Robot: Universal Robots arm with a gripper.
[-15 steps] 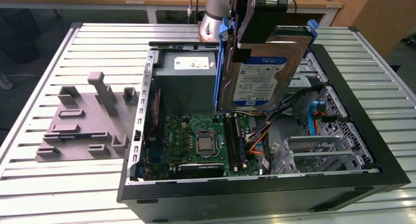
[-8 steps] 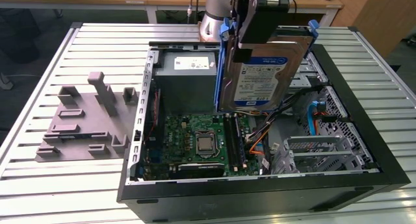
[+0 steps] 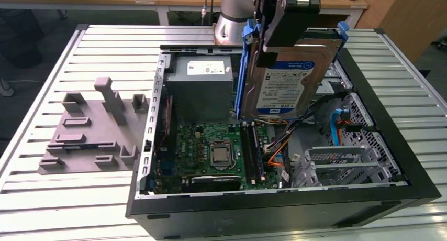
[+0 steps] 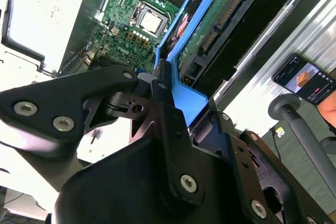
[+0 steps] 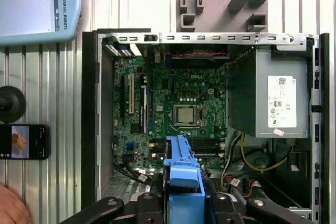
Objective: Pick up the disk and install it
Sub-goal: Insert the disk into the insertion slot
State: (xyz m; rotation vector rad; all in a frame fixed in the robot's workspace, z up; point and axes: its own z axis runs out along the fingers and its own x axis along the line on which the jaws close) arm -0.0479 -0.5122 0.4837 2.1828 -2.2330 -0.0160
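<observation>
The disk (image 3: 283,86) hangs upright on edge above the open computer case, its white-and-blue label facing the exterior camera and its blue carrier frame running around the edges. My gripper (image 3: 271,52) is shut on its upper end, black fingers clamped across the carrier. In the second wrist view the gripper (image 4: 170,95) grips the blue frame, and the disk's (image 4: 210,30) green circuit-board side and connector run away from it. The first wrist view looks straight down: the blue carrier of the disk (image 5: 181,169) sticks out from the gripper (image 5: 182,203) over the motherboard's lower edge.
The case (image 3: 391,126) lies on its side on a slatted table, with the motherboard (image 3: 209,146), a grey power supply box (image 3: 202,81) and a metal drive cage (image 3: 342,154) inside. A grey fixture (image 3: 91,131) sits beside it. A phone (image 5: 23,141) and a hand (image 5: 10,208) lie outside the case.
</observation>
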